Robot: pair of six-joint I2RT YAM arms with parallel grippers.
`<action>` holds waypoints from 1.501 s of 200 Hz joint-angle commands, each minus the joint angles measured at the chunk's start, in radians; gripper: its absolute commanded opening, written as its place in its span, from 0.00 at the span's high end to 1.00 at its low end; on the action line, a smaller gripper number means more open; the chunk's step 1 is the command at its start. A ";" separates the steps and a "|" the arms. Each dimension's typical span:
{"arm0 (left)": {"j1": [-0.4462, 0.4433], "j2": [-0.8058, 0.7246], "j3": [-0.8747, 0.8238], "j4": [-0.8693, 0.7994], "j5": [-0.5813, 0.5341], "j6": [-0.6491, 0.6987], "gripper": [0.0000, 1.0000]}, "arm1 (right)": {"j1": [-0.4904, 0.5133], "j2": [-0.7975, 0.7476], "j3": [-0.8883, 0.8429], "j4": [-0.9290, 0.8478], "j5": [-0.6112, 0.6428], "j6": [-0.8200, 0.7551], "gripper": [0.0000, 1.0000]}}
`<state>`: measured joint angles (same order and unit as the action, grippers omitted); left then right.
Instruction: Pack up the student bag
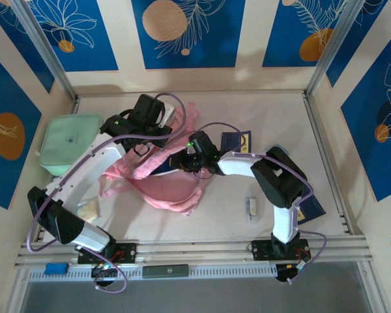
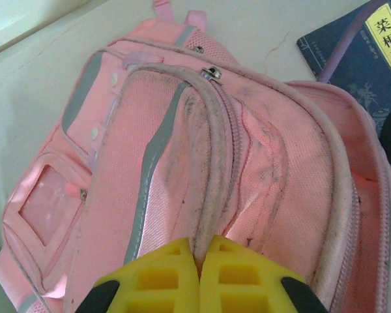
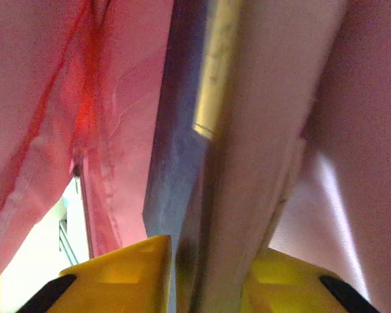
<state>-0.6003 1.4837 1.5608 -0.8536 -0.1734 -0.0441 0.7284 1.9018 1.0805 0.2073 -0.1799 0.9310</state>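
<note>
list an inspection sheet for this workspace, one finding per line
surface: off-white table, walled on three sides
job's things: pink student bag lies mid-table
clutter: mint-green case at left; dark blue book beside the bag; small pale object near the right arm's base
grippers: left gripper shut on the bag's zip rim; right gripper between pink fabric, releasing a flat blue-edged item, probably a book
cables: purple cable along each arm
surroundings: blue floral wall panels; metal rail at near edge

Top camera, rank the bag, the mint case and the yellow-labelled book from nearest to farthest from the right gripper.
1. Bag: centre of the table; the right gripper reaches into it.
2. Yellow-labelled book: just to the gripper's right, slightly farther back.
3. Mint case: far left, beyond the left arm.
</note>
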 commanded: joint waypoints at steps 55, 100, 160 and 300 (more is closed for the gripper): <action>0.027 -0.062 0.004 0.097 0.054 0.002 1.00 | 0.066 -0.268 -0.170 -0.298 0.260 0.061 0.63; 0.030 -0.056 0.003 0.107 0.070 -0.006 1.00 | 0.135 -0.176 -0.107 -0.236 0.215 0.132 0.88; 0.033 -0.066 0.005 0.090 0.060 0.006 1.00 | 0.153 -0.233 -0.125 -0.386 0.383 0.127 0.80; 0.037 -0.074 -0.001 0.088 0.068 0.019 1.00 | 0.116 -0.207 -0.102 -0.318 0.610 0.109 0.92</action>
<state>-0.5835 1.4612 1.5566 -0.8299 -0.0971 -0.0441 0.8928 1.7576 0.9993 -0.1101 0.2897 1.0615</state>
